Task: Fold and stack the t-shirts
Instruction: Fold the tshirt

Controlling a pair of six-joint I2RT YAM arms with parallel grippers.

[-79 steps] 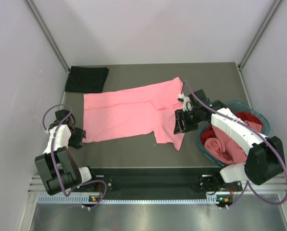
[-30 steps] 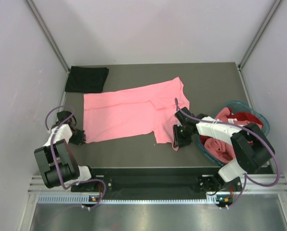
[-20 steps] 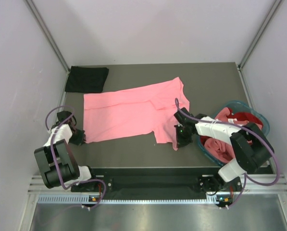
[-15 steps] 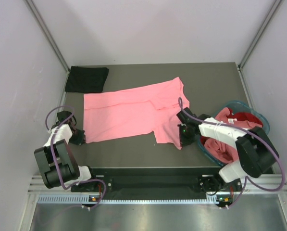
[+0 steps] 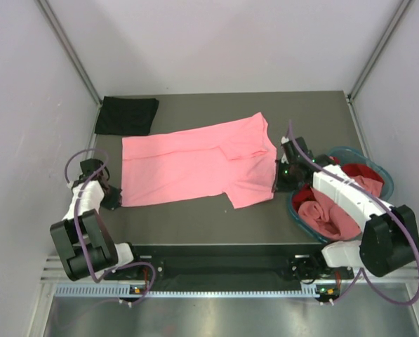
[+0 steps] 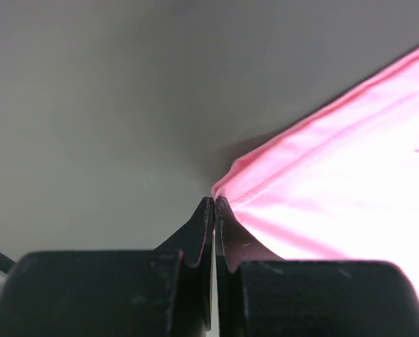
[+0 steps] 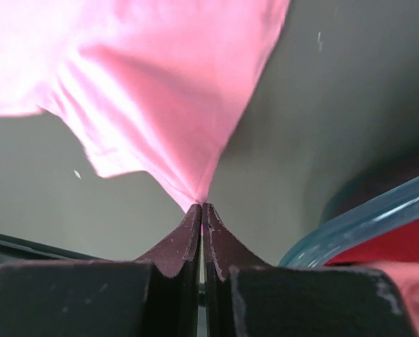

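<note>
Top view: I found the salmon pink t-shirt (image 5: 195,165) spread mid-table, left of the teal basket (image 5: 350,150).
Left wrist: left gripper (image 6: 214,200) pinched its near-left corner.
Right wrist: right gripper (image 7: 201,206) pinched its near-right sleeve tip.
Next: I'd lift both evenly, cloth taut.

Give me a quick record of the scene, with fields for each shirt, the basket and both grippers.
spread shirt: salmon pink t-shirt, laid out on the table
folded shirt: black t-shirt, far left corner of the table
basket: teal basket at the right, holding a red t-shirt and pink cloth
left gripper: shut on the salmon pink t-shirt's near left corner
right gripper: shut on its near right corner, beside the basket
</note>
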